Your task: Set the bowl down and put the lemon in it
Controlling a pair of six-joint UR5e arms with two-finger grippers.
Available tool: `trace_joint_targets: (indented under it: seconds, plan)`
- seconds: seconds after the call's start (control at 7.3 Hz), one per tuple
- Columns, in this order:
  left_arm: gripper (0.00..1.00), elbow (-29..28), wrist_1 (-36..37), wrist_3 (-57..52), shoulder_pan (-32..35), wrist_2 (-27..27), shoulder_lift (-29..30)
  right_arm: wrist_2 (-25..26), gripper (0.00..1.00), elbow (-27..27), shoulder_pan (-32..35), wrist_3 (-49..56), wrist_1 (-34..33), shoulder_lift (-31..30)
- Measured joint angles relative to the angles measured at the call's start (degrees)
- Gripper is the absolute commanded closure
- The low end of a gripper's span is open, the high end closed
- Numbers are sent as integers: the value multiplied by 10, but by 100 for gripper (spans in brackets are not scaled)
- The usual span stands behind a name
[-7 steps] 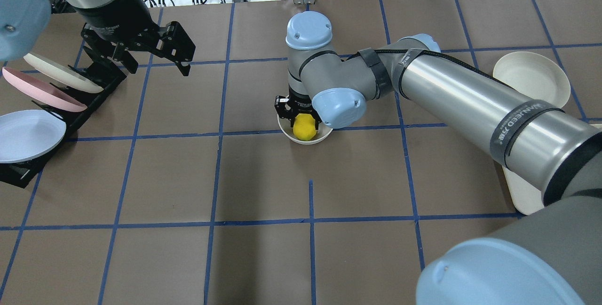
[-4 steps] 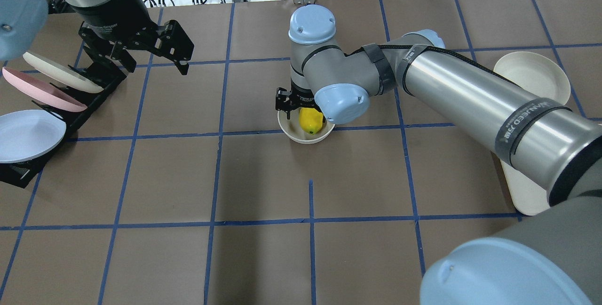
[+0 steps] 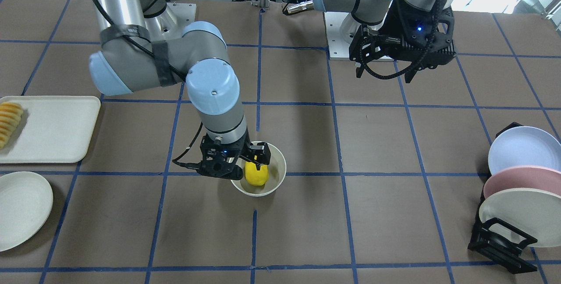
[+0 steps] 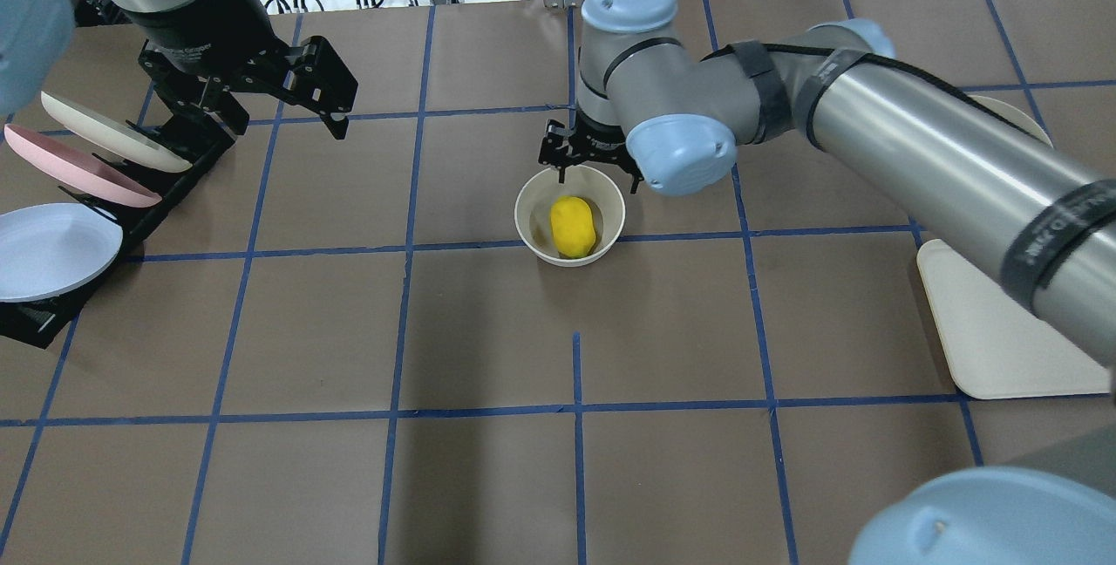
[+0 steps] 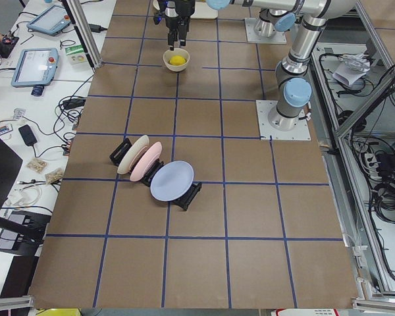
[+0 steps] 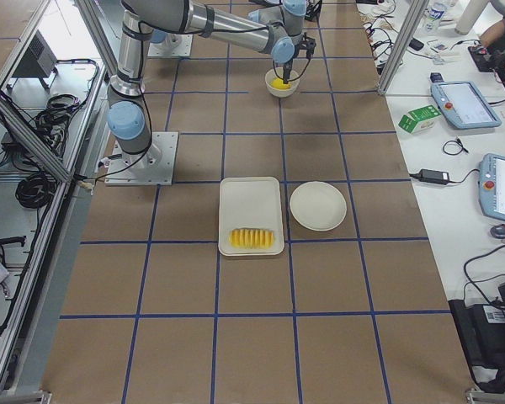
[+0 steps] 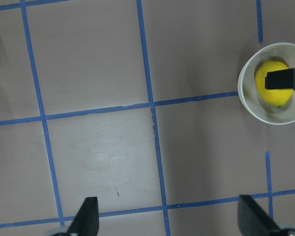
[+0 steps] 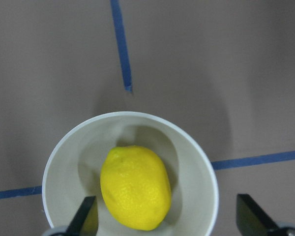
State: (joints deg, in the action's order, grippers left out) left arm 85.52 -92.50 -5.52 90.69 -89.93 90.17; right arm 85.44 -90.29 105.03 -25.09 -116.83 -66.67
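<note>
One lemon [image 4: 573,227] lies on its side in the bowl [image 4: 526,225], its long axis running roughly away from the robot, slightly slanted. The bowl stands mid-desk [image 4: 488,478] across a blue tape line [image 4: 349,248], well apart from every edge, with bare surface all round. The right tool [image 4: 600,180] hangs above the bowl's far rim, jaws spread, empty. The left tool [image 3: 385,76], likewise spread and empty, hovers near the plate rack [image 4: 174,186].

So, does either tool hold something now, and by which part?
Nothing is held. The right tool is open above the bowl, the lemon lies free inside; the left tool is open and empty.
</note>
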Motion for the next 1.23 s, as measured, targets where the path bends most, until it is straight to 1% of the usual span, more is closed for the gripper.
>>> trace_joint_targets:
  seconds: [0.27, 0.55, 0.82, 1.23]
  plan:
    - [0, 4, 1, 2, 0, 4, 4, 10, 0, -2, -56, 50, 90, -79]
    - [0, 5, 1, 2, 1, 5, 1, 32, 0, -6, -85, 123, 185, -168]
    - [0, 6, 2, -2, 5, 6, -3, 37, 0, -9, -122, 198, 244, -207]
    - [0, 2, 4, -5, 8, 6, 4, 38, 0, -10, -148, 224, 286, -240]
